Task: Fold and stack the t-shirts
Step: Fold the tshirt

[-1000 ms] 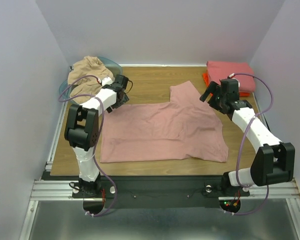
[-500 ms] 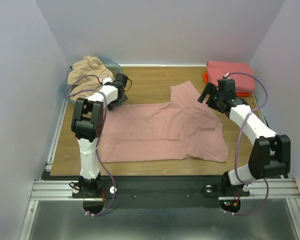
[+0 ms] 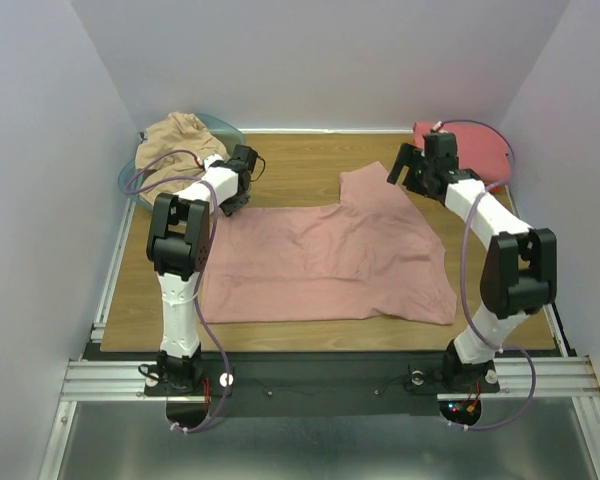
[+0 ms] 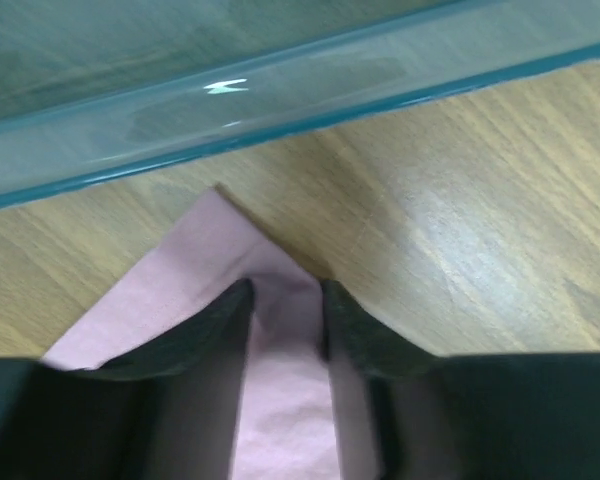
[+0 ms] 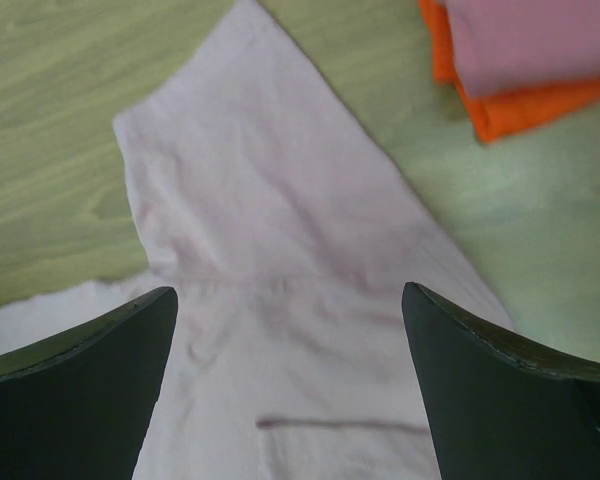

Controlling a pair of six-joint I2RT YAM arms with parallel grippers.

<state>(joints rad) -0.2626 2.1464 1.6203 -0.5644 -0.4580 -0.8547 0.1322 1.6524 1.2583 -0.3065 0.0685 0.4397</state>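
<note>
Far left: I see the teal basket (image 4: 300, 80) on the counter (image 3: 300, 160), with the tan-beige t-shirt (image 3: 175, 140) heaped in it.
Left hand: my left hand (image 4: 285, 292) is at the far left corner of the spread shirt, just beside the basket. Its fingers are half closed with cloth between them. I cannot tell whether they pinch it.
Middle: the dusty pink t-shirt (image 3: 330, 260) lies spread flat on the counter, with one sleeve pointing far.
Right hand: my right hand (image 5: 288, 292) hovers released over that sleeve, fingers wide apart.
Far right: the coral pink t-shirt (image 5: 540, 40) lies folded on top of the bright orange t-shirt (image 5: 510, 110).
</note>
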